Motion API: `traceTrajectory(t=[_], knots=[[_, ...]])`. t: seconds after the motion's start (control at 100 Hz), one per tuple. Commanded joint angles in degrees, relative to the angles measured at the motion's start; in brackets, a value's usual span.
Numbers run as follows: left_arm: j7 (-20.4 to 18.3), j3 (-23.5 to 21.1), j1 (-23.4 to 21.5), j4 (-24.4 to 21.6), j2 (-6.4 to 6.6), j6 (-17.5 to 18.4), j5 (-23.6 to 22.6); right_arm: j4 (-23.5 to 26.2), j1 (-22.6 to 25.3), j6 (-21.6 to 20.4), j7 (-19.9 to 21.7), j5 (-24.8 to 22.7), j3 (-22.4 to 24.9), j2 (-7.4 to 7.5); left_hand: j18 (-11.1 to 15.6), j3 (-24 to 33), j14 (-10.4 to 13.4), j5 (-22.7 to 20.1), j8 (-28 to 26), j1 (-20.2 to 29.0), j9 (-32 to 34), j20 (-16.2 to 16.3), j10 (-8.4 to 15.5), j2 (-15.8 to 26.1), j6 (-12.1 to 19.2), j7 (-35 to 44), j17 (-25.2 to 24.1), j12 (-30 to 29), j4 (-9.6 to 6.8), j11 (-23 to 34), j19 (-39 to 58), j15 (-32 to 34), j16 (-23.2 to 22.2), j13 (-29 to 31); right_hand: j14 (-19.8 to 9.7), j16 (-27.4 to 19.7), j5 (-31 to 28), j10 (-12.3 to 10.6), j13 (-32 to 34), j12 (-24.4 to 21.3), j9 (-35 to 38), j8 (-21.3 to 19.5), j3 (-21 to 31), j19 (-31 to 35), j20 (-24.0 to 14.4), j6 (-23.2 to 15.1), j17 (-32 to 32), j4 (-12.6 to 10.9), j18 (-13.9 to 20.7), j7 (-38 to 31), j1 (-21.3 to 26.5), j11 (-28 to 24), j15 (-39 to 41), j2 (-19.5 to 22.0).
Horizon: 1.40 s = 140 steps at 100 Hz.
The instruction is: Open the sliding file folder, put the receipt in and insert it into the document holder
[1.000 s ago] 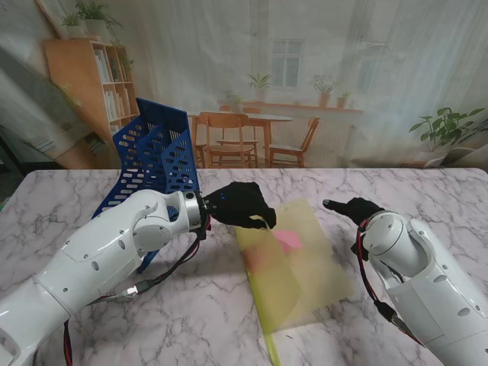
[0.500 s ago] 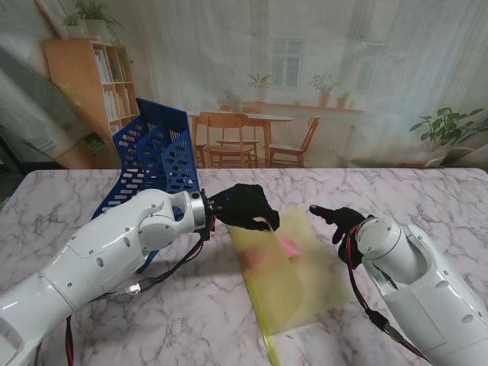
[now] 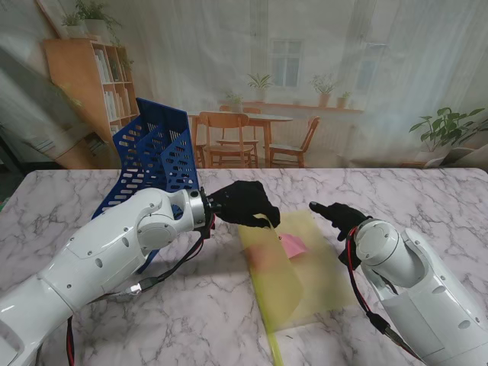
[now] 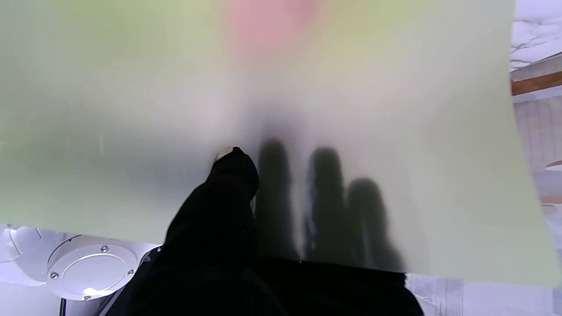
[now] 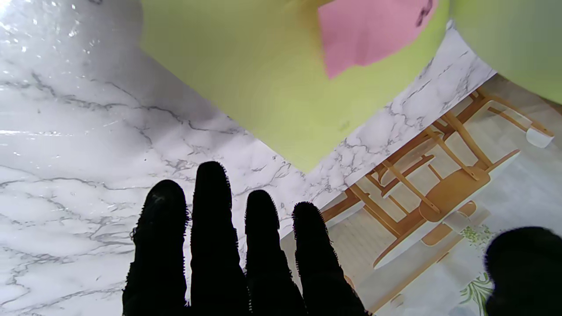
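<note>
One yellow-green folder (image 3: 293, 267) lay on the marble table (image 3: 61, 206), one pink receipt (image 3: 292, 244) on its lower sheet, one blue document holder (image 3: 156, 152) at the far left. The left hand (image 3: 242, 204) pinched the top flap's far corner, raised. The right hand (image 3: 339, 215) hovered just right, fingers (image 5: 210, 228) extended, holding nothing.

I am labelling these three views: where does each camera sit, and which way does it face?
Stand: above shoulders, facing down on marble table; shows both arms, left hand, right hand.
Left wrist: along fingers, facing lifted folder cover; thumb before, fingers behind.
Right wrist: along open fingers, facing table, folder.
Shared: yellow folder, pink receipt.
</note>
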State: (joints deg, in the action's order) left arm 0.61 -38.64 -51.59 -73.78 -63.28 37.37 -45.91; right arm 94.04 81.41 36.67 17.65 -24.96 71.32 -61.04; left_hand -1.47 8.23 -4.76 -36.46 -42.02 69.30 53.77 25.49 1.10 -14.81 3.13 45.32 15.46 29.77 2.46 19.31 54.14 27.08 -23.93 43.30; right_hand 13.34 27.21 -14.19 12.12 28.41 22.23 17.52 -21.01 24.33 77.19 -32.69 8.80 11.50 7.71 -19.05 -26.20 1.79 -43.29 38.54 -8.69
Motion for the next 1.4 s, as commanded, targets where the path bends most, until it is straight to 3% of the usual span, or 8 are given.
traceTrajectory(t=[0.0, 0.2, 0.36, 0.67, 0.88, 1.01, 1.14, 1.39], knots=[[-0.73, -0.42, -0.10, -0.80, 0.23, 0.64, -0.41, -0.94, 0.12, -0.55, -1.02, -1.22, 0.26, -0.42, 3.08, 2.89, -0.60, -3.06, -4.40, 4.66, -1.58, 0.51, 0.43, 6.93, 3.03, 11.05, -0.91, -0.02, -0.50, 0.88, 0.42, 0.37, 0.19, -0.68, -1.65, -1.98, 2.93, -1.50, -4.63, -1.77, -4.04, -0.96, -1.45, -3.67, 1.50, -1.36, -3.33, -1.18, 2.48, 1.89, 1.02, 2.33, -5.04, 1.25], [-0.90, -3.03, -1.57, -2.46, 0.81, 1.65, -1.82, -1.61, 0.59, -3.18, -3.66, -4.29, 1.91, -0.87, 3.05, 2.93, -0.49, -3.05, -4.41, 4.66, -1.63, 0.51, 0.49, 6.96, 2.97, 11.04, -0.93, -0.04, -0.50, 0.87, 0.42, 0.32, 0.21, -0.76, -4.34, -3.82, 3.07, -1.79, -10.83, -4.42, -8.00, -0.91, -1.44, -9.42, 1.96, -0.72, -7.65, -1.23, 5.69, 3.56, 1.83, 6.11, -10.45, 0.62], [-1.18, -4.31, -2.25, -3.29, 1.08, 2.16, -2.33, -0.84, 1.31, -3.53, -4.25, -4.74, 4.41, -0.96, 3.07, 2.91, -0.47, -3.07, -4.41, 4.66, -1.59, 0.50, 0.48, 6.98, 2.98, 11.03, -0.91, -0.03, -0.49, 0.88, 0.41, 0.34, 0.20, -0.69, -2.88, -4.94, 2.53, -0.43, -10.08, -5.32, -8.02, -0.38, -0.94, -12.24, 1.92, 1.74, -7.99, -1.26, 4.74, 5.09, 1.43, 8.06, -12.85, 0.10], [-0.81, -2.43, -0.76, -2.00, 0.62, 1.28, -1.60, 1.14, 1.40, 0.14, 2.26, 4.66, 4.51, 0.07, 3.15, 2.86, -0.47, -3.00, -4.44, 4.66, -1.64, 0.49, 0.53, 6.97, 3.02, 11.04, -0.87, -0.03, -0.51, 0.88, 0.40, 0.34, 0.19, -0.67, 5.11, -5.38, -6.07, 6.14, 9.41, -3.66, 10.66, -1.09, 1.29, -4.44, 3.11, 6.58, 6.45, -0.62, -2.81, 5.16, -3.63, 5.70, -7.99, 0.23], [-0.36, -1.51, -0.02, -1.15, 0.30, 0.35, -1.23, 2.85, 1.18, 1.87, 5.00, 9.10, 3.28, 0.56, 3.15, 2.84, -0.38, -2.97, -4.43, 4.67, -1.65, 0.49, 0.49, 7.01, 3.01, 11.03, -0.84, -0.02, -0.49, 0.91, 0.42, 0.38, 0.16, -0.67, 7.52, -6.35, -9.54, 7.18, 23.61, -3.86, 25.21, -0.72, 1.86, 0.40, 4.13, 8.69, 17.51, -0.44, -8.51, 4.75, -5.01, 7.70, -6.80, 0.67], [-0.27, -0.49, 0.72, -0.43, 0.03, -0.09, -0.66, 3.60, 1.33, 2.63, 5.80, 11.40, 3.06, 0.66, 3.19, 2.86, -0.44, -2.97, -4.43, 4.66, -1.70, 0.47, 0.41, 7.06, 3.01, 11.04, -0.90, -0.04, -0.51, 0.90, 0.36, 0.35, 0.18, -0.71, 8.08, -6.37, -9.64, 7.50, 30.52, -3.99, 27.83, -0.34, 2.09, 3.03, 3.98, 9.55, 23.91, -0.47, -10.63, 3.98, -5.09, 8.30, -5.45, 0.81], [-0.16, 0.59, 1.39, 0.25, -0.24, -0.42, -0.14, 4.24, 1.67, 3.57, 5.76, 13.93, 3.36, 0.49, 3.14, 2.78, -0.43, -2.91, -4.42, 4.66, -1.70, 0.47, 0.45, 7.03, 3.05, 11.02, -0.91, -0.05, -0.50, 0.88, 0.36, 0.32, 0.18, -0.76, 8.30, -4.24, -9.17, 8.20, 34.44, -2.17, 30.02, 0.28, 1.82, 7.67, 2.84, 9.08, 26.37, -0.43, -11.22, 2.10, -4.94, 4.19, -1.48, 1.06], [-1.01, 3.87, 3.45, 1.96, -0.69, -1.36, 1.04, 5.13, 2.39, 2.97, 7.48, 14.42, 3.71, 0.96, 3.11, 2.70, -0.42, -2.95, -4.33, 4.67, -1.77, 0.46, 0.47, 7.09, 3.03, 10.93, -0.96, -0.13, -0.51, 0.75, 0.34, 0.24, 0.23, -0.78, 4.64, 1.83, -7.96, 3.60, 33.45, 3.45, 30.18, 1.72, 1.40, 13.25, -1.35, 6.96, 24.61, -0.70, -7.09, -0.88, -5.07, -9.01, 10.10, 1.61]])
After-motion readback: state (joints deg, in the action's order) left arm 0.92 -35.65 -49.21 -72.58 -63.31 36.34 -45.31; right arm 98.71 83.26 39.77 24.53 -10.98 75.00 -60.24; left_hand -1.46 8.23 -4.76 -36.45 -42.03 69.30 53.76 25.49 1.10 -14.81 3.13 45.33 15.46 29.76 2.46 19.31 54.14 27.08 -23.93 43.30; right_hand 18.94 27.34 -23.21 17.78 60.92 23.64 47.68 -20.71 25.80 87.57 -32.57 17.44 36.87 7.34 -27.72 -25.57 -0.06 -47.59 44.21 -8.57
